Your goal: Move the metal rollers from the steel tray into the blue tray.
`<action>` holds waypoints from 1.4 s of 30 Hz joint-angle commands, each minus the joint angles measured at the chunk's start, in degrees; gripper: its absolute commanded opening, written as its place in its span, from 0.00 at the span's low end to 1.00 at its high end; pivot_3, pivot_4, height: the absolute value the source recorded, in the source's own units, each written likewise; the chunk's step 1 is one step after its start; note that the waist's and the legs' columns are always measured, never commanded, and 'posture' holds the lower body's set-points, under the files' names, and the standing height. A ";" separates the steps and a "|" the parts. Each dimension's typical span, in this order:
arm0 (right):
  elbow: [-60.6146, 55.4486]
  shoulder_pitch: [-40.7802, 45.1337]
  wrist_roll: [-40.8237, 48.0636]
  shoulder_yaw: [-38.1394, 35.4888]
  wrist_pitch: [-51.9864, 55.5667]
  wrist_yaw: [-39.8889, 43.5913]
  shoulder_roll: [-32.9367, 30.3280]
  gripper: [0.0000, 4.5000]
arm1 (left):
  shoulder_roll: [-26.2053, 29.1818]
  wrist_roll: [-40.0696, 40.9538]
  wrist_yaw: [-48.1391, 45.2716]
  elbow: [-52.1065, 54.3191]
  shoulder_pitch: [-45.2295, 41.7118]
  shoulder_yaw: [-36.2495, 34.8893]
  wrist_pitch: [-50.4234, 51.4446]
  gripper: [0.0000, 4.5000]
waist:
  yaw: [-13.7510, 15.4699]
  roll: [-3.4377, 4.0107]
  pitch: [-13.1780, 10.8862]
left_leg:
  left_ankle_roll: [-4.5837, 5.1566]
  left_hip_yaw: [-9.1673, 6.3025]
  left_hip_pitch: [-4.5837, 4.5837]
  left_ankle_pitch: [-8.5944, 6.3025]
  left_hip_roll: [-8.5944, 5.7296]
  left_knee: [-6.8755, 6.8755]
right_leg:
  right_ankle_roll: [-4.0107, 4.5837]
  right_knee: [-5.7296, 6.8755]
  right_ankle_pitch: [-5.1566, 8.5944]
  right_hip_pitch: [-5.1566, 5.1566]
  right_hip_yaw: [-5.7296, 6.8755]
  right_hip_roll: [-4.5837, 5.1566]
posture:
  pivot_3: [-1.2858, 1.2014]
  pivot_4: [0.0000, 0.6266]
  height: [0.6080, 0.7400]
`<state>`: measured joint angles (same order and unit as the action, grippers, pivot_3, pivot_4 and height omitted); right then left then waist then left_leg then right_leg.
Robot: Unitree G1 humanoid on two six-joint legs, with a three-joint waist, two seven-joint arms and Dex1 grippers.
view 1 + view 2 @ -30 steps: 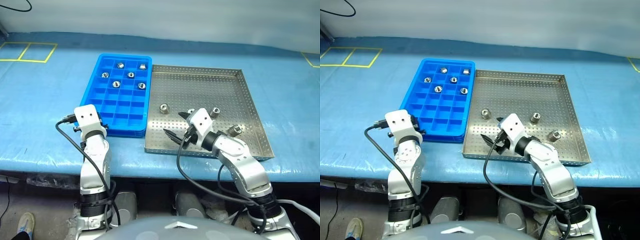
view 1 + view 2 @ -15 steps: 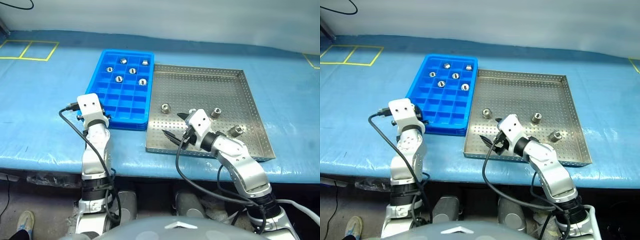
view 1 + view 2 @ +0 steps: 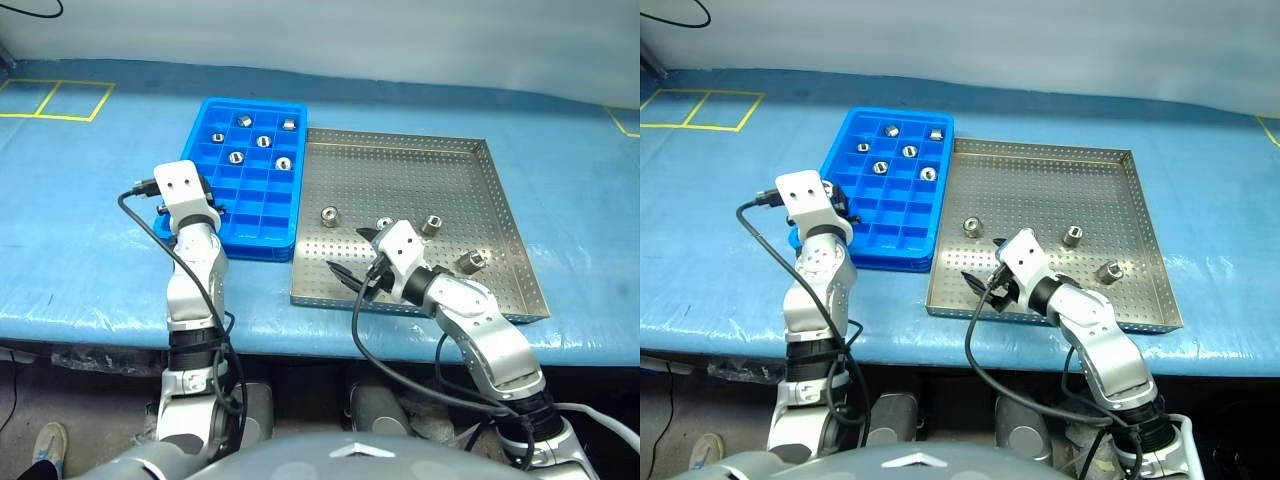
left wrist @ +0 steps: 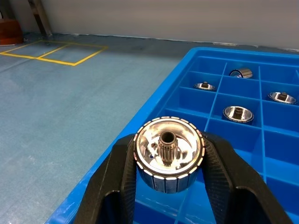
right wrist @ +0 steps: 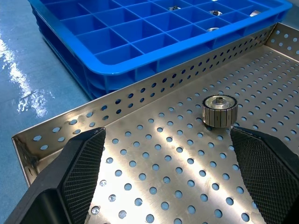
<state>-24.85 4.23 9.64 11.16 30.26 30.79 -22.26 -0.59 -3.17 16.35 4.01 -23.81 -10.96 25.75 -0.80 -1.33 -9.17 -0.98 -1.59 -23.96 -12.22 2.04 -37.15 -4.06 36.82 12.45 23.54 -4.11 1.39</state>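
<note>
Small polished steel rollers, short and squat, toothed around the rim with a splined stub in the centre hole; I judge them dense for their size, rigid, and slick on the flat faces, so the ribbed rim is the place to pinch, across the diameter, pads square to the sides. The left tool (image 4: 167, 184) does just that: its two black fingers (image 4: 117, 186) are closed on one roller (image 4: 168, 158), clamped on opposite sides of the rim with the splined face looking out. It hangs over the near left corner of the blue tray (image 3: 215, 225), above empty compartments; six rollers already sit in the far cells, one of them (image 3: 237, 157) in the middle of that group. A tilted release could let the piece roll or land on a divider, so it likely wants to be set down flat, low into a cell. The right tool (image 5: 170, 182) stands wide open and empty, low over the near left part of the steel tray (image 3: 500, 200), its fingers to either side of a line towards one roller (image 5: 219, 111) that stands upright just ahead, not touched. Four rollers remain in that tray, including one near the right rim (image 3: 470, 262). Both trays sit side by side, touching, on the blue-covered bench (image 3: 80, 230).
</note>
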 commanded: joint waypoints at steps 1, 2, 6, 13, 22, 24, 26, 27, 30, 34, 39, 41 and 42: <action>-1.84 0.38 0.28 -0.51 -0.66 -0.26 -0.08 1.00 | 1.53 0.51 -0.37 -2.10 -4.86 -0.41 -1.89 0.38 | 0.05 0.00 0.00 | 0.00 0.00 0.01 0.00 0.00 0.00 | 0.00 0.00 0.00 -0.01 0.00 0.00 | 0.52 0.24 1.00; -1.84 0.37 0.26 -0.49 -0.69 -0.25 -0.09 1.00 | 1.88 0.60 -0.57 -2.99 -5.69 -0.50 -1.94 0.38 | 0.03 0.00 0.00 | 0.00 0.00 0.00 0.00 0.00 0.01 | 0.00 0.00 0.00 0.00 0.00 0.00 | 0.52 0.24 1.00; -1.93 0.31 0.21 -0.37 -0.67 -0.34 -0.01 1.00 | 3.78 0.85 -0.50 -9.27 -10.03 -1.48 -2.14 0.38 | -0.08 0.00 0.00 | 0.00 -0.01 0.01 0.00 0.00 0.08 | -0.22 -0.01 -0.13 0.02 0.00 -0.01 | 0.52 0.24 1.00; -2.49 -0.21 0.18 -0.32 -0.46 -0.65 -0.02 1.00 | 5.63 3.76 0.21 -20.93 -15.54 -4.80 -5.30 0.38 | -0.29 -0.01 -0.01 | 0.00 -0.01 -0.01 0.00 0.00 0.10 | -0.27 -0.02 -0.16 0.04 0.01 -0.01 | 0.51 0.24 1.00; -3.00 -0.65 0.18 0.06 -0.14 -0.89 -0.25 1.00 | 8.78 5.53 -0.63 -38.08 -23.10 -6.06 -8.54 0.38 | -0.37 -0.02 -0.01 | 0.00 -0.03 -0.03 0.00 -0.01 0.10 | -0.30 -0.02 -0.18 0.04 0.03 -0.01 | 0.51 0.24 1.00; -3.09 -0.76 0.13 0.24 -0.08 -0.92 -0.25 1.00 | 9.07 5.64 -0.95 -40.75 -24.11 -5.79 -8.82 0.38 | -0.43 -0.02 -0.01 | 0.00 -0.05 -0.04 0.00 -0.02 0.10 | -0.32 -0.02 -0.19 0.04 0.03 -0.01 | 0.51 0.24 1.00; -3.21 -0.89 0.08 0.34 -0.01 -0.95 -0.29 1.00 | 9.19 5.81 -1.18 -42.84 -24.77 -5.41 -9.33 0.38 | -0.48 -0.02 -0.01 | 0.00 -0.05 -0.04 0.00 -0.02 0.11 | -0.32 -0.02 -0.19 0.04 0.03 -0.01 | 0.51 0.24 1.00; -3.32 -0.99 0.09 0.33 0.04 -1.00 -0.31 1.00 | 9.18 5.94 -1.27 -43.71 -25.04 -5.32 -9.49 0.38 | -0.54 -0.02 -0.01 | 0.00 -0.05 -0.04 0.00 -0.02 0.11 | -0.32 -0.02 -0.19 0.04 0.03 -0.01 | 0.51 0.24 1.00; -3.49 -1.27 0.04 0.24 0.05 -1.16 -0.42 1.00 | 9.01 6.68 -1.22 -45.07 -25.44 -5.64 -9.92 0.38 | -0.70 -0.03 -0.03 | 0.00 -0.04 -0.05 0.00 -0.02 0.11 | -0.32 -0.01 -0.19 0.06 0.03 -0.01 | 0.51 0.24 1.00; -3.63 -1.44 0.13 0.11 0.11 -1.30 -0.56 1.00 | 8.85 7.11 -0.47 -45.39 -25.48 -5.94 -10.51 0.38 | -0.73 -0.04 -0.03 | 0.00 -0.04 -0.04 0.00 -0.01 0.11 | -0.33 -0.01 -0.20 0.05 0.03 -0.01 | 0.51 0.24 1.00; -3.48 -1.46 0.03 0.16 0.04 -1.39 -0.62 1.00 | 8.70 7.96 0.32 -45.20 -25.38 -6.42 -11.29 0.38 | -0.76 -0.04 -0.03 | 0.00 -0.05 -0.04 0.00 -0.01 0.11 | -0.33 -0.01 -0.20 0.06 0.03 -0.01 | 0.50 0.24 1.00; -3.42 -1.36 0.01 0.20 0.01 -1.39 -0.62 1.00 | 8.67 8.17 0.67 -45.03 -25.27 -6.38 -11.33 0.38 | -0.77 -0.04 -0.03 | 0.00 -0.05 -0.04 0.00 -0.01 0.11 | -0.33 -0.01 -0.20 0.05 0.03 -0.01 | 0.51 0.24 1.00; -3.42 -1.33 0.00 0.21 -0.01 -1.39 -0.61 1.00 | 8.62 8.56 0.27 -44.93 -25.20 -6.44 -11.45 0.54 | -0.76 -0.04 -0.03 | 0.00 -0.04 -0.04 0.00 -0.01 0.11 | -0.33 -0.01 -0.20 0.05 0.03 -0.01 | 0.51 0.24 1.00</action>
<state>-25.90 2.70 9.58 11.80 30.60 29.66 -22.62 7.86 5.12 16.41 -41.81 -47.33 -17.48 15.80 -1.57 -1.37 -9.20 -0.99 -1.64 -24.00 -12.23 2.02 -37.05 -4.39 36.82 12.25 23.59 -4.08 1.38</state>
